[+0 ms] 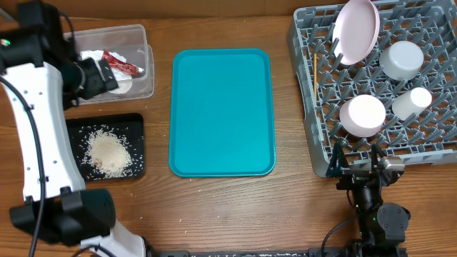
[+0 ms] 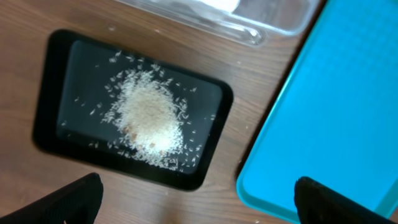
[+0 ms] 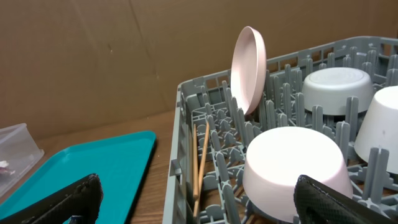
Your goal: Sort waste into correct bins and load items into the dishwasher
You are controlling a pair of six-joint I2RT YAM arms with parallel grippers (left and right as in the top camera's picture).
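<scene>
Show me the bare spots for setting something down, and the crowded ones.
Bare: the whole teal tray, and the table strip between it and the dish rack. Crowded: the rack around its dishes, the clear tub, the black tray of rice.

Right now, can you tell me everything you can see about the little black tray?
The black tray is a shallow rectangle with rounded corners and a low raised rim. It is dark and slightly glossy, like plastic. It lies flat on the wooden table, just below the clear tub in the overhead view and beside the teal tray, touching neither. A heap of whitish rice sits in its middle, with loose grains scattered around it inside the rim.
</scene>
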